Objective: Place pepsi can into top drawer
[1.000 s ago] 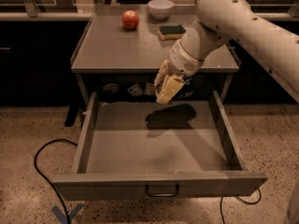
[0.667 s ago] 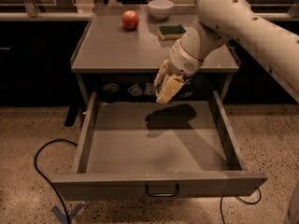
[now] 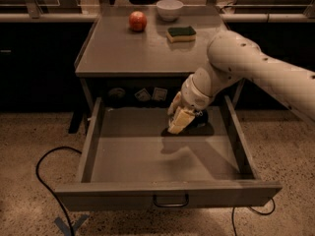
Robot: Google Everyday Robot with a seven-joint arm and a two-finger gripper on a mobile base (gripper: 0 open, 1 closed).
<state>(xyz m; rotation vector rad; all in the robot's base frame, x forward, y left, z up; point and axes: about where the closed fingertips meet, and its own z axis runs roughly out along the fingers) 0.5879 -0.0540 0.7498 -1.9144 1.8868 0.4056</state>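
One claw (image 3: 177, 125) low inside open top drawer (image 3: 118, 194).

The gripper (image 3: 181, 120) sits low in the middle right of the frame, inside the top drawer (image 3: 91, 140). It covers most of the pepsi can (image 3: 201, 118), which we see only as a dark patch at its right side (no markings readable). The arm (image 3: 266, 73) is cut off by the right edge. In the shadowed gap under the tabletop (image 3: 142, 53), three small things (image 3: 142, 94) are too dim for us to name. The cable (image 3: 38, 171) leaves by the bottom edge.
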